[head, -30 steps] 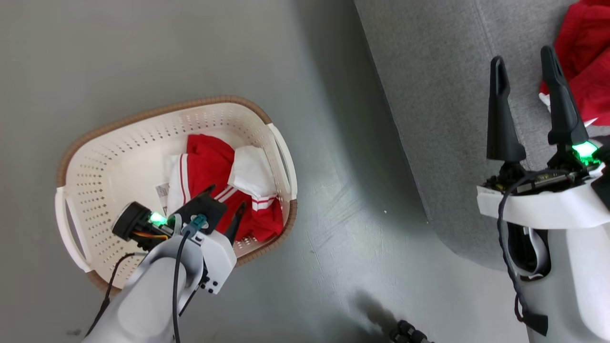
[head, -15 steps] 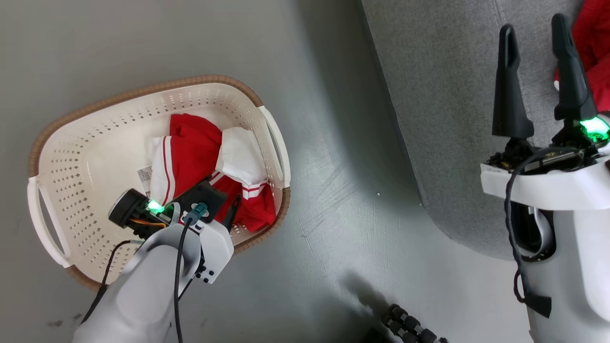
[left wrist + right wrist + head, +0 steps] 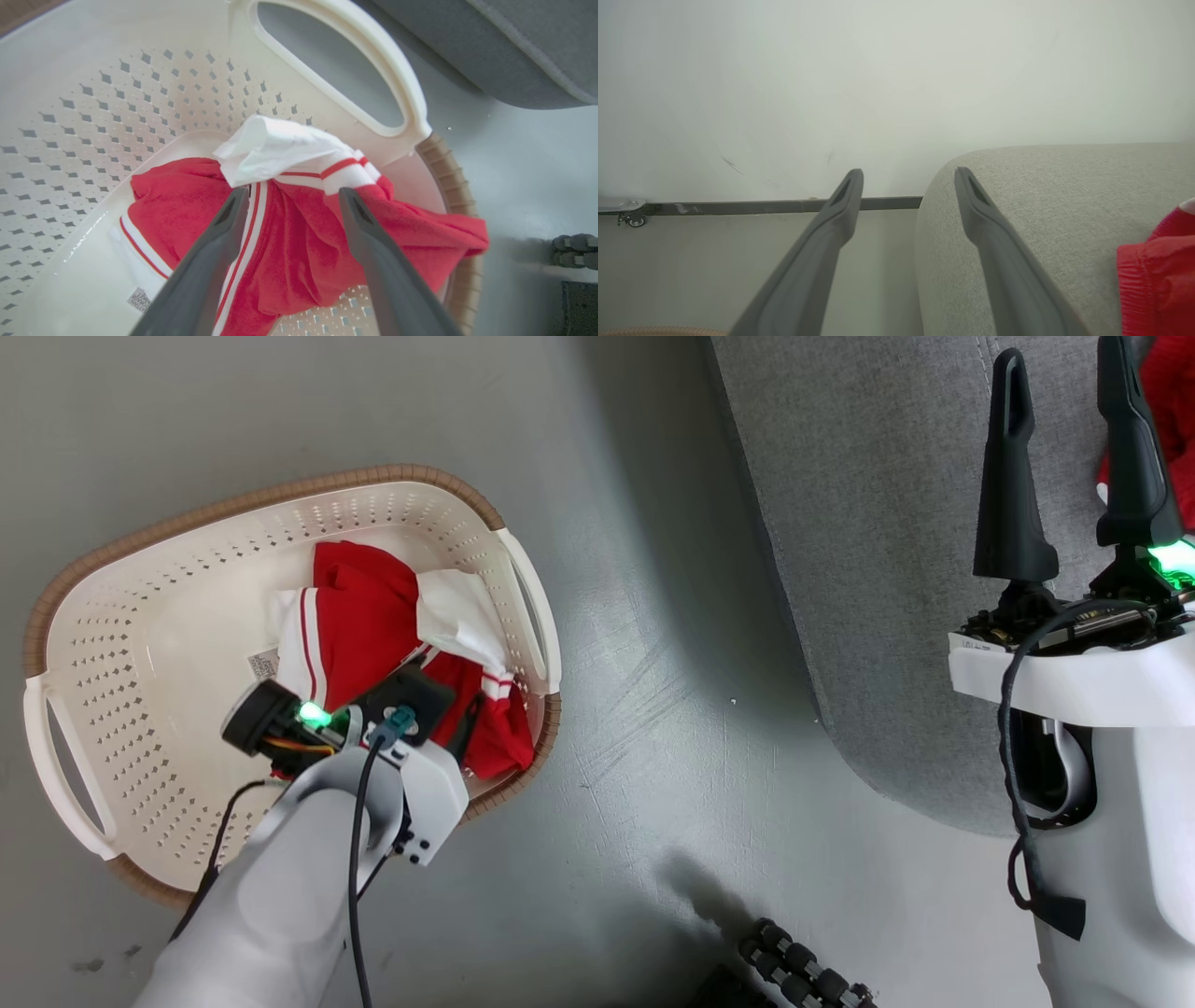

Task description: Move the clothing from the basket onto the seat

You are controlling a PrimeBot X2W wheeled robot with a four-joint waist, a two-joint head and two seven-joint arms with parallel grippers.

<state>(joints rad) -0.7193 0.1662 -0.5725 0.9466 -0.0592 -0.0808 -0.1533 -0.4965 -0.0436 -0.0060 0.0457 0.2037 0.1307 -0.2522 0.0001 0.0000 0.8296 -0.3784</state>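
Grey floor carries the basket; inside it the clothing lies just ahead of my left gripper, fingers spread, empty. My right gripper, also spread, hangs farther off above the seat.

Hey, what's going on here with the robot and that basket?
The robot is moving red and white clothing from a basket on the floor to a grey seat. Its left tool is down in the basket, open, with its fingers either side of a fold of the clothing, not yet gripping. The right tool is open and empty above the seat, where a second garment lies.
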